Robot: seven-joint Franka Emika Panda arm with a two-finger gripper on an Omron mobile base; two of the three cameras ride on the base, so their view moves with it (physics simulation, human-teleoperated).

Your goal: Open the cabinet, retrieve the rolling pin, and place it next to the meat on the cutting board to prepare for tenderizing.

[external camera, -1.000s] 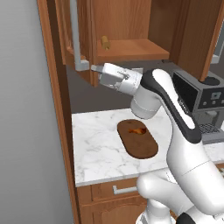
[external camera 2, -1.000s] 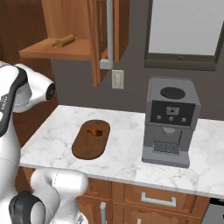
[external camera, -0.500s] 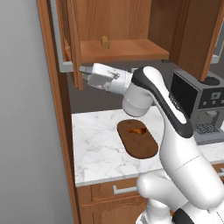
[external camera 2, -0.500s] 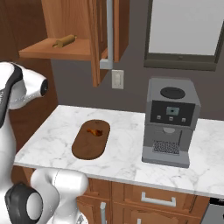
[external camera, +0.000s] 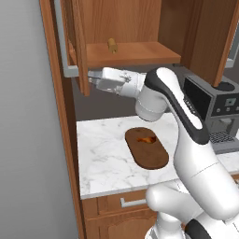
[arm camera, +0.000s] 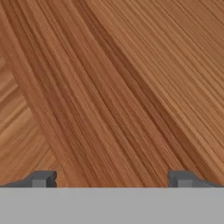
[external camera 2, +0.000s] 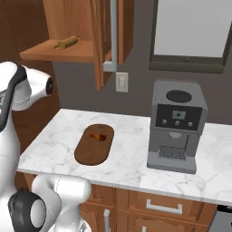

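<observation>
The cabinet (external camera: pixel 140 21) stands open, with the tan rolling pin (external camera: pixel 112 45) lying on its shelf; the same rolling pin (external camera 2: pixel 67 42) shows from the right. My gripper (external camera: pixel 92 78) is open, just under the shelf and close against the inner face of the swung-out left door (external camera: pixel 80 51). In the hand view the gripper (arm camera: pixel 111 179) has nothing between its fingertips (arm camera: pixel 43 178) and looks straight at wood grain. Below, the dark oval cutting board (external camera: pixel 147 148) carries the small orange-brown meat (external camera: pixel 147 138) at its far end; the right base view shows cutting board (external camera 2: pixel 94 145) and meat (external camera 2: pixel 99 136) too.
A grey coffee machine (external camera 2: pixel 176 127) stands on the marble counter (external camera: pixel 102 163) right of the board. The right cabinet door (external camera 2: pixel 113 31) hangs open with its silver handle over the counter. A tall wooden panel (external camera: pixel 56 116) bounds the left side. Drawers (external camera 2: pixel 158 206) sit below.
The left door has swung wider open. My hand has followed it leftward and slightly down and stays open; the board, meat and rolling pin have not moved.
</observation>
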